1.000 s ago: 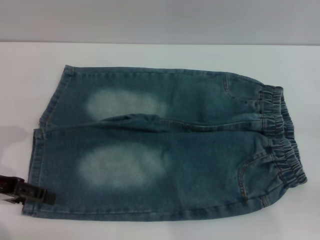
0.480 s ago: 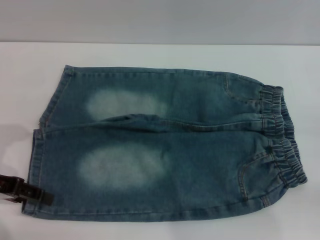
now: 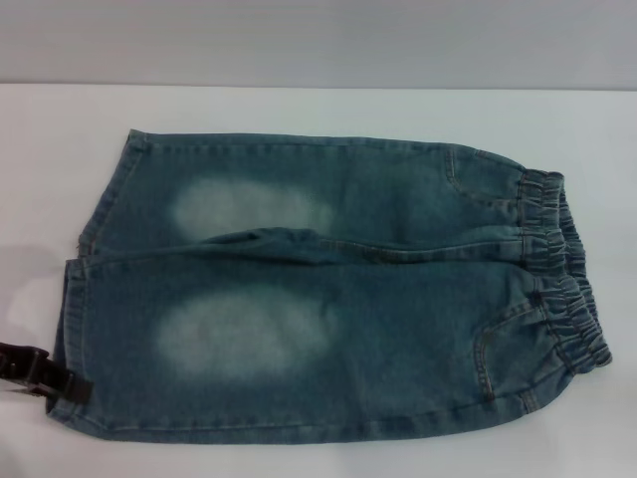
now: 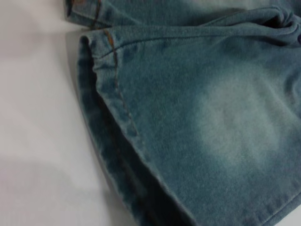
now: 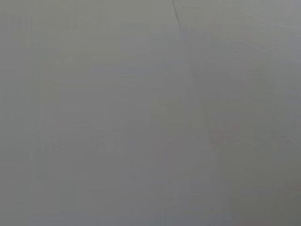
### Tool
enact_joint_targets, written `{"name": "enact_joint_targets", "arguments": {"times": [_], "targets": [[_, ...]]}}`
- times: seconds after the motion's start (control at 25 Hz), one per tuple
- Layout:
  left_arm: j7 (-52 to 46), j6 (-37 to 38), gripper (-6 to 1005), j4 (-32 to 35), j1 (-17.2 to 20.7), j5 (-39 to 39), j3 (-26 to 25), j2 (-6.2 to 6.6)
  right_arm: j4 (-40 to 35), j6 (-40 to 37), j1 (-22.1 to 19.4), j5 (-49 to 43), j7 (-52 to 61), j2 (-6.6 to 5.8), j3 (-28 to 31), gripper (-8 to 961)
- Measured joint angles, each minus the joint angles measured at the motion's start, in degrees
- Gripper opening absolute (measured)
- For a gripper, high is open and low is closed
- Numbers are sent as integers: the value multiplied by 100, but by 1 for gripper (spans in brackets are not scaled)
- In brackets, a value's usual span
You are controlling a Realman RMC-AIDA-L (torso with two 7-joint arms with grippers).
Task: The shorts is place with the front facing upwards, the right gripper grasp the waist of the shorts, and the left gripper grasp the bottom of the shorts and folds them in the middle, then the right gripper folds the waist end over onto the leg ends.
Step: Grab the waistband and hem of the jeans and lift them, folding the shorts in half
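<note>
A bare, staged test bench, probably in a lab or robot data-collection room rather than a home: a plain white tabletop (image 3: 318, 110) fills most of the frame, backed by a blank grey wall (image 3: 318, 40) along the top, with no furnishings or household clutter.

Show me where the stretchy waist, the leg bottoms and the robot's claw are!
the waist of the shorts (image 3: 559, 264), head view, ruched elastic band.
the bottom of the shorts (image 3: 75, 319), head view, near leg's hem.
the left gripper (image 3: 45, 374), head view, black tip.
</note>
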Motion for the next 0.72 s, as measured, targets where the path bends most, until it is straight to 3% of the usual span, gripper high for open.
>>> {"name": "enact_joint_targets", "arguments": {"times": [0.2, 0.36, 0.6, 0.72], "targets": [[-38, -9, 272, 74, 0, -7, -31, -22, 1, 0, -29, 0, 0, -1, 23, 516], [-72, 16, 79, 128, 0, -36, -72, -30, 10, 0, -63, 0, 0, -1, 26, 516], [-95, 26, 18, 134, -49, -40, -200, -63, -11, 45, -100, 0, 309, -13, 12, 516], [-80, 37, 20, 136, -76, -46, -476, -101, -63, 87, -143, -124, 937, -99, -89, 516]]}}
